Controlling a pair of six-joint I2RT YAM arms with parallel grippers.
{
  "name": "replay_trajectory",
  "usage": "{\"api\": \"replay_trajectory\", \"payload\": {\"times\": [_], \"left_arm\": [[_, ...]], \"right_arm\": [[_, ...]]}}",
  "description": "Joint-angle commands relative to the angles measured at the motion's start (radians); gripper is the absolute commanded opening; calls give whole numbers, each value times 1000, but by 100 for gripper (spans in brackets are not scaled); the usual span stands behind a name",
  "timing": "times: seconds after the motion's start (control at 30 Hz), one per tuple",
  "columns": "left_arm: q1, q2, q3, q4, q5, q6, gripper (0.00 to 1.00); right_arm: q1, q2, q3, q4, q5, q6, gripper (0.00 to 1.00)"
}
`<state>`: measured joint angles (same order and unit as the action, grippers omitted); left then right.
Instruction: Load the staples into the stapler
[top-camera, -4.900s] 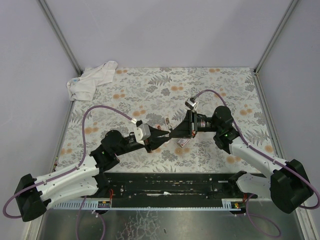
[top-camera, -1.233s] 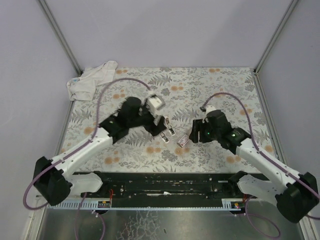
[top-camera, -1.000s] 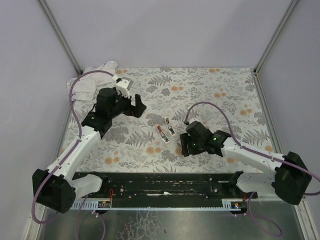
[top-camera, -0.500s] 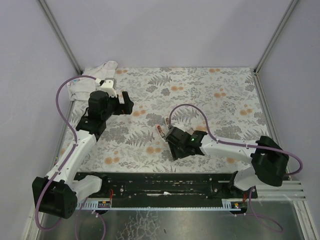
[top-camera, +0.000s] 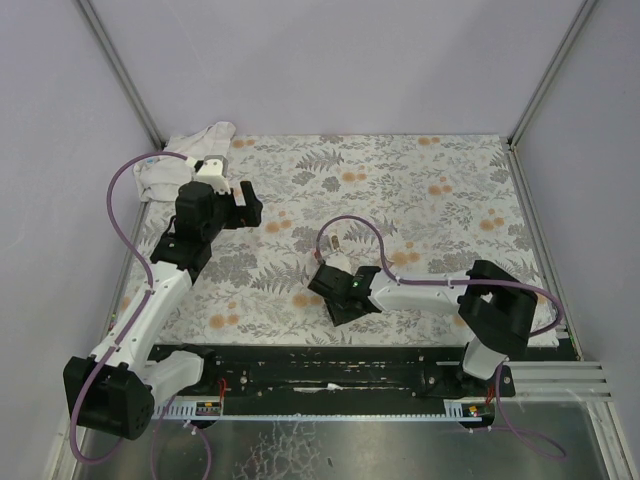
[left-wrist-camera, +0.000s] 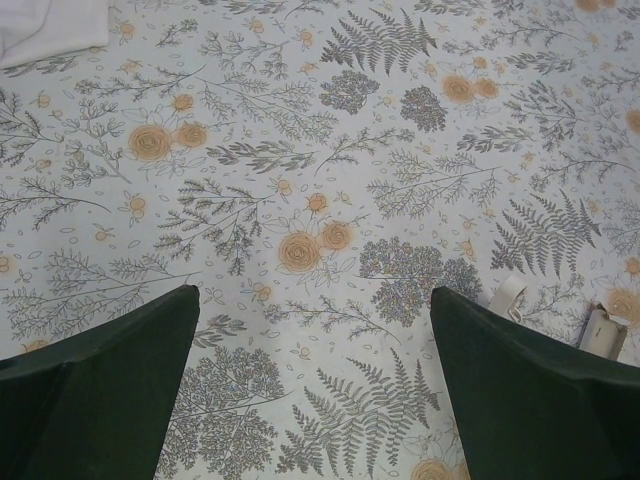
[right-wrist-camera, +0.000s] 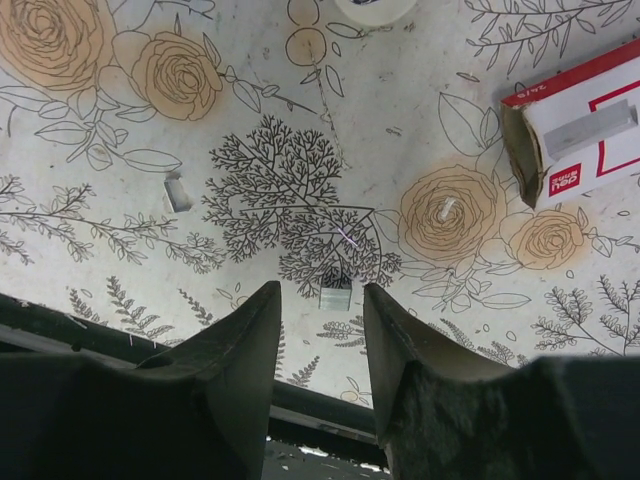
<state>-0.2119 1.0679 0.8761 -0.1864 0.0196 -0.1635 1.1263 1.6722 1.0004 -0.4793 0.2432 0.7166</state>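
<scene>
Staples box (right-wrist-camera: 596, 135) ahead-right of right end effector (right-wrist-camera: 320, 292) (jaws apart).

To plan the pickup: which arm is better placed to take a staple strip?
Right. The right tool hangs low, a loose staple strip between its fingertips, the staple box nearby. The left tool is far off, near the cloth.

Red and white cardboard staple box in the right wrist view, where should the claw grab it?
Probably across its two long sides, from above: the red and white cardboard staple box lies flat on the flowered tablecloth, and its short end gapes open, so an end-on pinch could crush it.
</scene>
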Motion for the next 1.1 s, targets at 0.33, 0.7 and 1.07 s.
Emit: {"api": "replay_trajectory", "payload": {"times": [0.33, 0.7, 1.07], "left_arm": [[-1, -8, -7, 39, -36, -8, 98], [1, -7, -6, 39, -38, -10, 98], [0, -8, -6, 42, -40, -8, 98]], "right_arm": [[12, 42, 33, -16, 47, 10, 37], [12, 45, 16, -18, 49, 10, 30], [24, 49, 12, -30, 65, -4, 28]]}}
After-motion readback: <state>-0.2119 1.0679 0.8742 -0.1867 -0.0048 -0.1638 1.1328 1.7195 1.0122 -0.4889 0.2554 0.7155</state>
